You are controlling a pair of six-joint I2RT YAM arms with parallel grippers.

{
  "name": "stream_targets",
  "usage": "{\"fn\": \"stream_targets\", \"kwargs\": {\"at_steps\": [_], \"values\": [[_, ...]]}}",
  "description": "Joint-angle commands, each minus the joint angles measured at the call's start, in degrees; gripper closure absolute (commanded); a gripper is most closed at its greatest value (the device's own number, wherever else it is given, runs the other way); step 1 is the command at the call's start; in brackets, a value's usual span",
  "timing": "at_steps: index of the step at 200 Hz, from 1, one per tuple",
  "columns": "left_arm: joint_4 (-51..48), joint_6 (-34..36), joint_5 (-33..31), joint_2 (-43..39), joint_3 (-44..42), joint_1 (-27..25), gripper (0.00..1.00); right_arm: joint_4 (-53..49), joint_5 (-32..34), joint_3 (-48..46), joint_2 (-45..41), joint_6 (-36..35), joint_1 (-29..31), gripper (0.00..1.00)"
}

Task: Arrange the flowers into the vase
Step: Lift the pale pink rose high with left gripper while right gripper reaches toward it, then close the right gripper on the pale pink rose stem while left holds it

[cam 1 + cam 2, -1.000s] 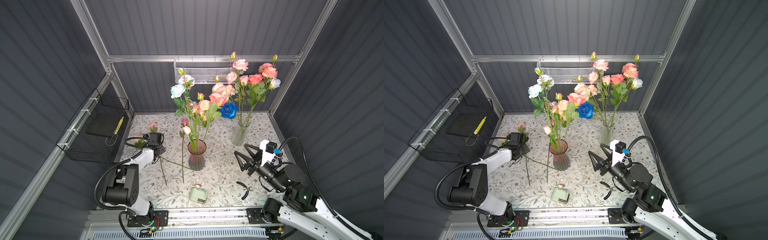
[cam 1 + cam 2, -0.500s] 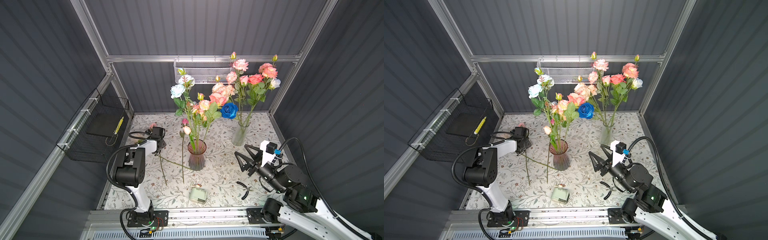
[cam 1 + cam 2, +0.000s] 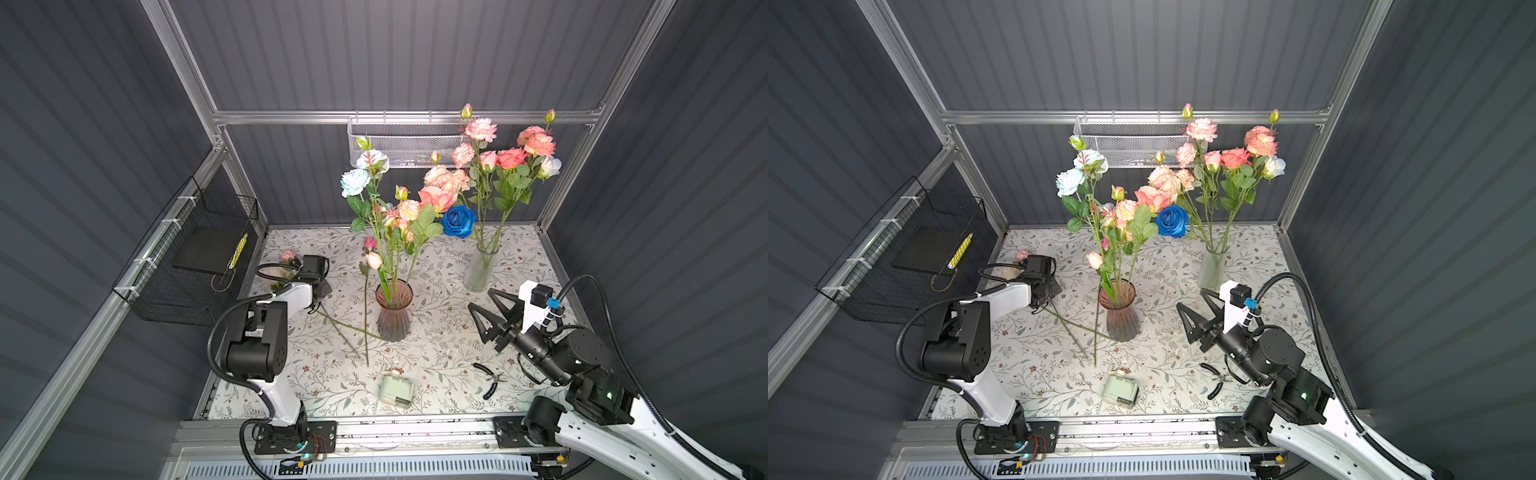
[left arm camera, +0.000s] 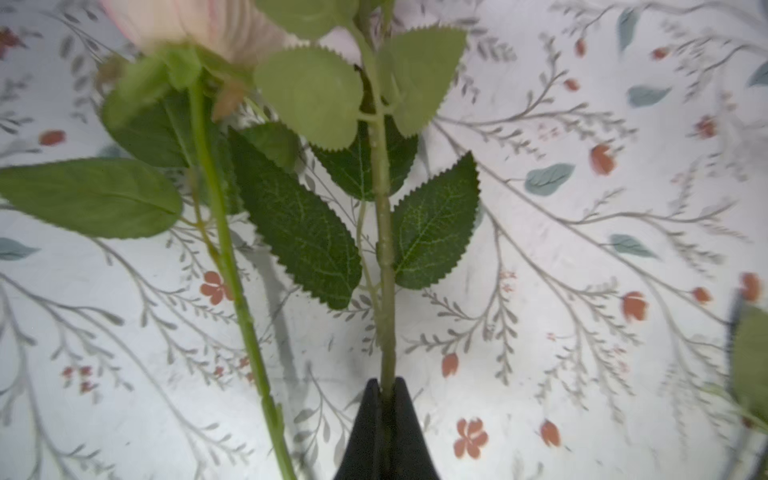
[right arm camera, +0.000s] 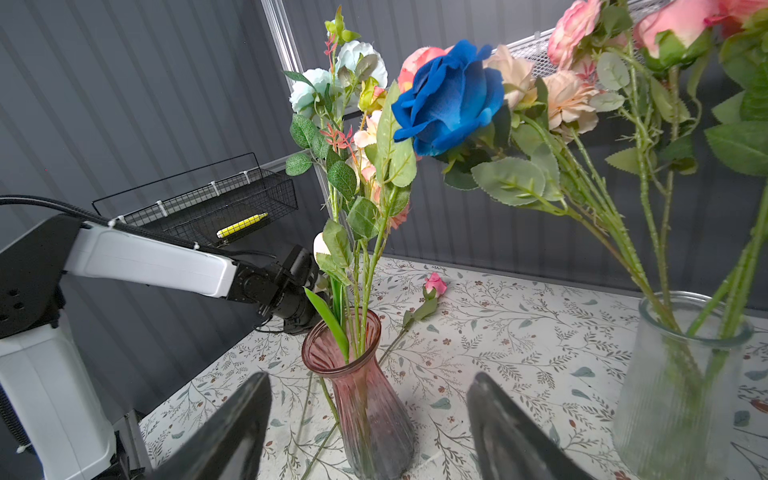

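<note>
Two flowers lie on the table at the left. My left gripper [image 4: 384,386] is shut on the leafy green stem [image 4: 383,249] of one; a second stem [image 4: 224,257] with a pale pink bloom [image 4: 195,20] lies beside it. In both top views that gripper [image 3: 319,296] [image 3: 1044,297] sits low over the mat, left of the pink vase [image 3: 394,311] [image 3: 1119,311] [image 5: 365,399], which holds several flowers. A third flower [image 3: 366,316] lies just left of the vase. My right gripper [image 3: 482,301] [image 3: 1192,300] [image 5: 370,378] hangs open and empty, facing the pink vase.
A clear vase [image 3: 480,270] [image 5: 681,386] at the back right holds more flowers, including a deep blue rose [image 3: 458,221]. Pliers [image 3: 490,378] and a small pale green box [image 3: 397,390] lie near the front edge. A black wire basket [image 3: 195,257] hangs on the left wall.
My left gripper has gone from open to shut on a stem, after moving a little toward the back of the table. The right arm has not moved.
</note>
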Motion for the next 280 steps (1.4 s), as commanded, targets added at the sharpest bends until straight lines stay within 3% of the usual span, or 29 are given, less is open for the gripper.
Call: {"fn": "stream_targets", "kwargs": {"at_steps": [1, 26, 83, 143, 184, 213, 246, 280], "values": [[-0.4, -0.2, -0.9, -9.2, -0.5, 0.1, 1.00, 0.6, 0.6, -0.5, 0.1, 0.4, 0.2, 0.23], [-1.2, -1.0, 1.0, -19.4, -2.3, 0.1, 1.00, 1.1, 0.2, -0.6, 0.2, 1.0, 0.2, 0.22], [-1.8, 1.0, 14.5, -43.1, -3.2, -2.4, 1.00, 2.4, -4.9, 1.0, 3.5, 2.3, 0.2, 0.21], [4.7, 2.1, 36.4, -57.7, -2.9, -2.4, 1.00, 4.8, -23.5, 9.4, 19.1, 5.6, 2.9, 0.24], [9.9, -0.3, 47.5, -60.3, -2.1, -2.4, 1.00, 6.3, -29.6, 22.6, 36.3, 10.8, 8.6, 0.25], [21.6, -6.8, 55.0, -60.3, -5.7, -2.4, 1.00, 6.8, -35.5, 31.9, 46.7, 13.4, 10.3, 0.25], [35.0, -15.2, 61.5, -57.8, -8.8, -2.6, 1.00, 7.5, -38.2, 39.1, 53.6, 14.4, 10.5, 0.25], [41.2, -19.6, 64.8, -56.3, -9.8, -2.7, 1.00, 8.2, -39.6, 42.9, 57.4, 14.4, 10.5, 0.29]]}}
